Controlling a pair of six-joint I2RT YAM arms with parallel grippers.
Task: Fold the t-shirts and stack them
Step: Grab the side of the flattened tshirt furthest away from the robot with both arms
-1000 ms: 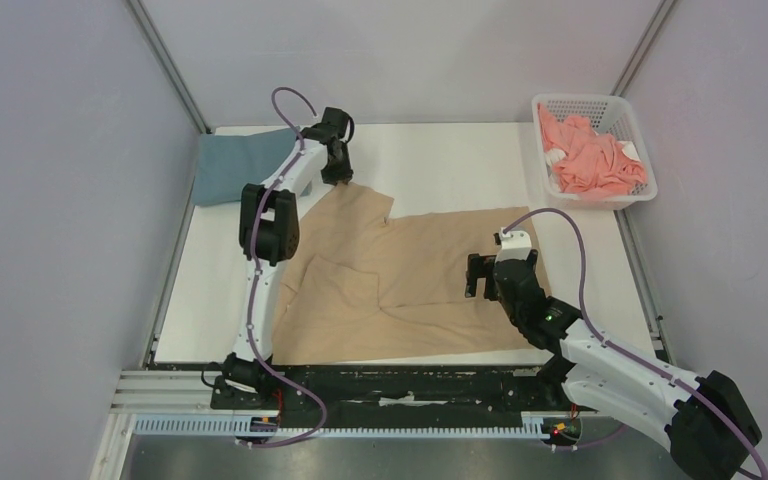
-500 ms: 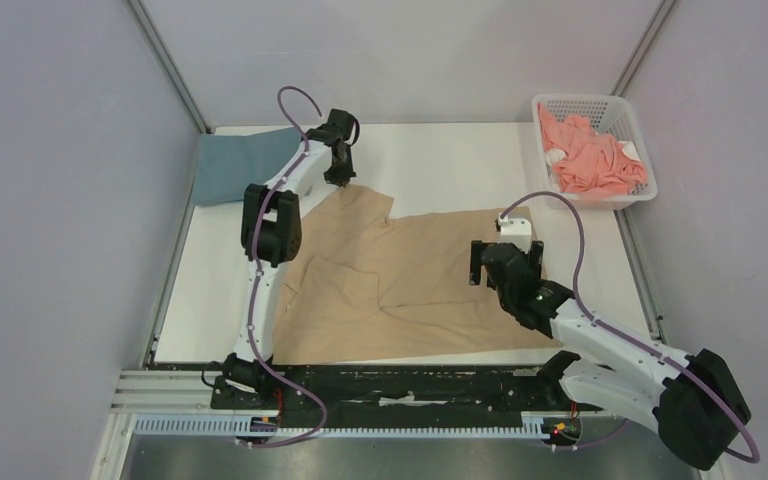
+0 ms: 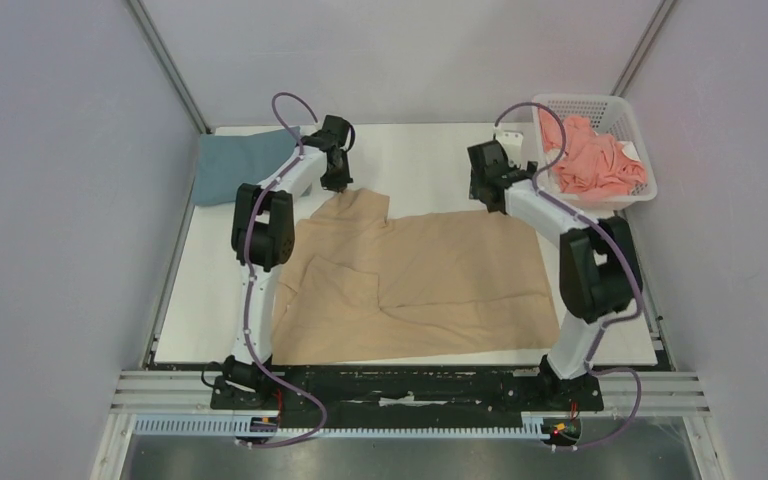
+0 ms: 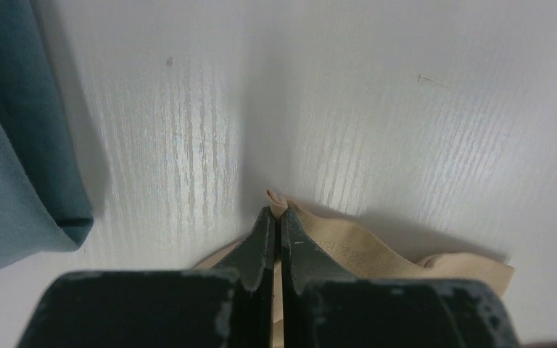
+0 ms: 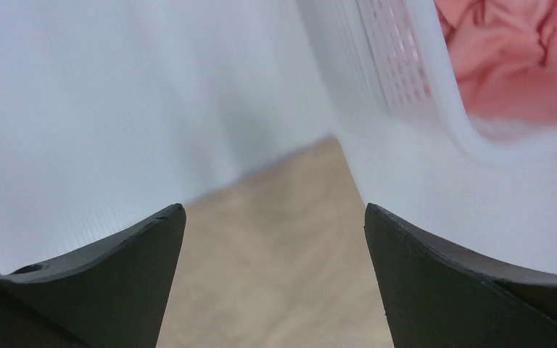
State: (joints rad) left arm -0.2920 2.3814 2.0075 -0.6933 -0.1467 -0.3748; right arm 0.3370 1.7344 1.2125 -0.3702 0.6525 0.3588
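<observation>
Two arms (image 3: 257, 215) reach far across desk (image 3: 430, 160). Left end effector (image 4: 275, 217) pinched tight on far corner of tan t-shirt (image 3: 420, 275), spread mid-desk. Right end effector (image 5: 273, 210) spread wide, empty, above shirt's far right corner. White lattice basket (image 3: 585, 99) holds coral t-shirt (image 3: 590, 160).

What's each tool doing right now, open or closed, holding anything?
Left tool: closed, pinching the tan t-shirt at its edge.
Right tool: open, holding nothing.

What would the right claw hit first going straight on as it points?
Probably a corner of the tan t-shirt, flat on the table, showing between the open fingers of the right claw; depth is unclear.
</observation>
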